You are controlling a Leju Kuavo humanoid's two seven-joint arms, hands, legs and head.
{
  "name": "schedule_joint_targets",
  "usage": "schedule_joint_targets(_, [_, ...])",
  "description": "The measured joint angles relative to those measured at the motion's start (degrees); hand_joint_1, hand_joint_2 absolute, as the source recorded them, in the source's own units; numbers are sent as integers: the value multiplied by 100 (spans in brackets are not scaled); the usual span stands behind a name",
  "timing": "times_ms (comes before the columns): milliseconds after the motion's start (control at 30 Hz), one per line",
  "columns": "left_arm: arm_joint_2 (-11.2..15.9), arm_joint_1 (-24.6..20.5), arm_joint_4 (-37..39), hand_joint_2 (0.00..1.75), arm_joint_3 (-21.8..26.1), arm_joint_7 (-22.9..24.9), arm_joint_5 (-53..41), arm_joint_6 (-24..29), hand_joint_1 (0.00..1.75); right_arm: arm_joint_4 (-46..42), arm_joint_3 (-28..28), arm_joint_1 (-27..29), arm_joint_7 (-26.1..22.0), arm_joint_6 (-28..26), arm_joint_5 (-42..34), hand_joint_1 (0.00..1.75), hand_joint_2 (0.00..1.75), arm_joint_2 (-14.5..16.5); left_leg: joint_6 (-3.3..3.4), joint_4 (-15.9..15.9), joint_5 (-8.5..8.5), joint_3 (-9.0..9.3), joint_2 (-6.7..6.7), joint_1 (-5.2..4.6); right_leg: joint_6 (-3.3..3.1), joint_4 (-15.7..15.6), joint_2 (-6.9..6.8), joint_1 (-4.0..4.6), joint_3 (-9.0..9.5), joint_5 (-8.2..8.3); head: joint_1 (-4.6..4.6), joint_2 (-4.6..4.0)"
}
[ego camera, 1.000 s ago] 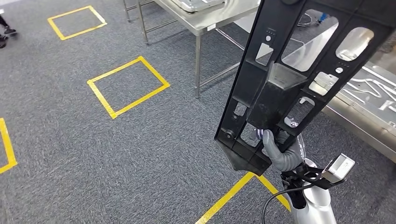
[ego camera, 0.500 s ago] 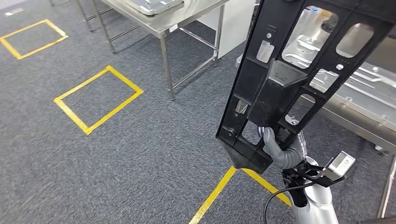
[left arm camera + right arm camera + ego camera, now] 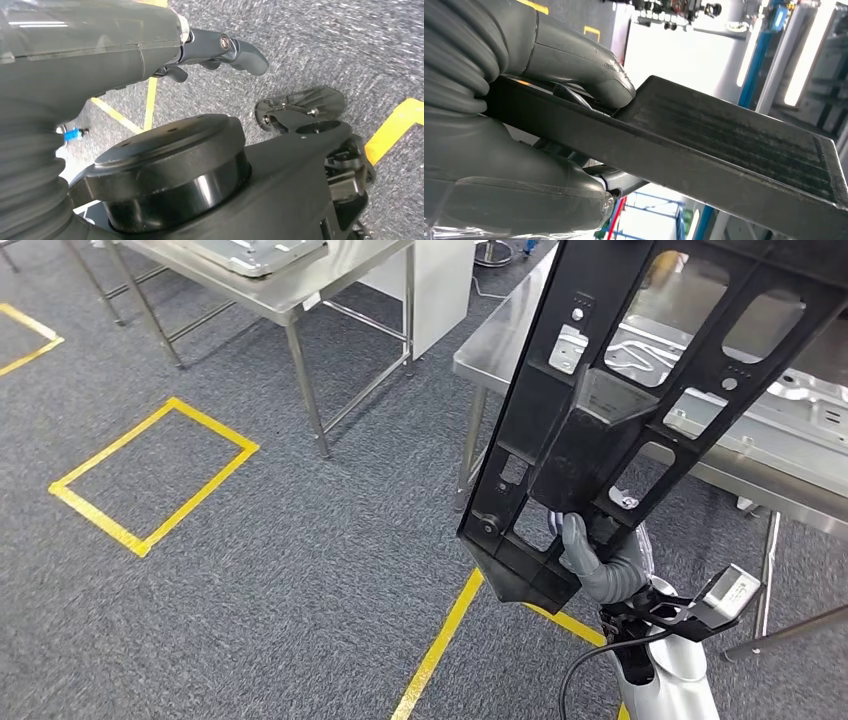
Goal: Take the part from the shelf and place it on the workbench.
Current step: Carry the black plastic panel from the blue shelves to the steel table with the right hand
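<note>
Right hand (image 3: 597, 565) grips the black part (image 3: 640, 390) upright — left hand (image 3: 220, 50) hangs, holding nothing, fingers apart.

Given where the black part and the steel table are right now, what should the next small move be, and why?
Probably keep turning right to face the steel table: the right robot hand grips the black part upright, and grey carpet lies between the robot and the table.

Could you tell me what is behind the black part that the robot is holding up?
Behind the black part, held by the right hand, a steel workbench carries silvery metal pieces, glimpsed through its cut-outs. The solid frame covers the rest.
</note>
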Motion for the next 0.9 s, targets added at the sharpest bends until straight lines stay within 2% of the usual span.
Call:
schedule_joint_targets(33, [1, -1, 0, 175, 0, -2, -2, -8, 0, -7, -1, 6, -1, -6, 1, 175, 175, 0, -26, 4, -17, 11, 47, -17, -40, -174, -69, 27, 82, 23, 0, 0])
schedule_joint_targets(67, [1, -3, 0, 175, -1, -4, -2, -14, 0, -14, -3, 17, -2, -12, 1, 175, 175, 0, -50, 2, -31, 21, 98, -31, -81, -221, -65, 54, 87, 4, 0, 0])
schedule_joint_targets(133, [1, -12, 0, 175, -1, -4, 0, -22, 0, -22, -12, 60, -4, -22, 2, 175, 175, 0, -99, 6, -69, 44, 172, -23, -155, -250, 64, 45, 80, 23, -1, 0])
schedule_joint_targets(167, [1, -13, 0, 175, -1, -4, 4, -24, 0, -31, -15, 80, -5, -23, 1, 175, 175, 0, -125, 72, -135, 27, 97, -11, -192, -269, 127, 33, 84, 36, -1, 0])
schedule_joint_targets(200, [1, -10, 0, 175, 0, -4, 12, -25, 0, -40, -17, 92, -8, -23, -1, 175, 175, -1, -149, 249, -259, -39, -34, 3, -226, -289, 186, 16, 90, 52, -1, 0])
schedule_joint_targets(267, [2, 7, 0, 175, 7, -8, 32, -27, 0, -54, -16, 107, -13, -20, -3, 175, 175, -3, -175, 937, -626, -341, -336, 25, -271, -300, 310, 6, 94, 67, -1, 0])
schedule_joint_targets(300, [3, 11, 0, 175, 12, -13, 39, -30, 0, -54, -16, 114, -15, -17, -3, 175, 175, -4, -179, 1326, -778, -522, -400, 28, -281, -297, 377, 9, 92, 69, -1, 0])
schedule_joint_targets(333, [3, 10, 0, 175, 17, -18, 42, -33, 0, -53, -15, 120, -15, -16, -3, 175, 175, -4, -179, 1593, -837, -653, -425, 29, -286, -292, 449, 12, 93, 70, -1, 0])
schedule_joint_targets(367, [3, 6, 0, 175, 20, -22, 42, -36, 0, -53, -15, 124, -15, -16, -3, 175, 175, -4, -172, 1656, -779, -694, -436, 29, -287, -284, 525, 14, 94, 70, -1, 0])
schedule_joint_targets(400, [3, 1, 0, 175, 21, -23, 40, -35, 0, -53, -14, 124, -15, -15, -2, 175, 175, -4, -159, 1490, -613, -633, -450, 29, -286, -274, 605, 14, 97, 70, -1, 0])
schedule_joint_targets(433, [3, -1, 0, 175, 22, -22, 38, -33, 0, -53, -14, 121, -15, -15, -2, 175, 175, -4, -140, 1140, -375, -491, -505, 30, -283, -262, 685, 13, 100, 68, -1, 0])
schedule_joint_targets(500, [7, 16, 0, 175, 22, -22, 33, -29, 0, -52, -13, 110, -15, -17, -2, 175, 175, -4, -100, 411, -39, -200, -776, 42, -253, -230, 831, 10, 80, 71, -1, 0])
schedule_joint_targets(533, [9, 22, 0, 175, 22, -22, 31, -29, 0, -52, -13, 104, -15, -20, -3, 175, 175, -4, -88, 199, 24, -121, -889, 45, -221, -221, 893, 3, 53, 83, -1, 0])
schedule_joint_targets(567, [13, 23, 0, 175, 24, -24, 29, -29, 0, -52, -13, 105, -15, -22, -4, 175, 175, -4, -76, 117, 22, -98, -950, 42, -180, -220, 953, -9, 23, 101, -1, 0])
schedule_joint_targets(633, [15, 4, 0, 175, 27, -28, 21, -29, 0, -55, -14, 121, -15, -27, -7, 175, 175, -3, -27, 53, 58, -87, -853, 41, -95, -234, 1047, -32, -22, 140, -1, 0])
schedule_joint_targets(667, [16, -2, 0, 175, 30, -30, 14, -30, 0, -57, -17, 132, -16, -29, -8, 175, 175, -1, 8, 12, 89, -77, -790, 47, -65, -201, 985, -29, -46, 120, 0, 0])
schedule_joint_targets(700, [16, -1, 0, 175, 31, -33, 6, -30, 0, -61, -21, 134, -17, -32, -8, 175, 175, 1, 46, -29, 120, -65, -715, 57, -41, -85, 861, -20, -106, 40, 0, 0])
schedule_joint_targets(767, [16, 10, 0, 175, 36, -37, -1, -32, 0, -66, -25, 128, -21, -43, -9, 175, 175, 3, 87, -69, 148, -60, -560, 49, -4, 503, 526, -14, -385, -296, 1, 0])
schedule_joint_targets(800, [18, 15, 0, 175, 38, -39, -1, -33, 0, -66, -25, 128, -21, -48, -9, 175, 175, 4, 97, -69, 149, -66, -481, 40, 15, 885, 434, -26, -566, -471, 0, 0])
schedule_joint_targets(833, [20, 17, 0, 175, 41, -39, 0, -33, 0, -65, -25, 134, -21, -52, -9, 175, 175, 4, 97, -69, 146, -72, -402, 33, 32, 1189, 387, -41, -704, -576, 0, 0])
schedule_joint_targets(867, [21, 17, 0, 175, 43, -39, 0, -33, 0, -64, -25, 140, -21, -54, -9, 175, 175, 4, 95, -68, 142, -75, -326, 30, 44, 1310, 362, -54, -752, -580, 0, 0])
schedule_joint_targets(900, [22, 14, 0, 175, 44, -39, -1, -33, 0, -64, -26, 143, -20, -55, -9, 175, 175, 4, 89, -68, 136, -74, -253, 29, 52, 1202, 338, -65, -681, -484, -1, 0])
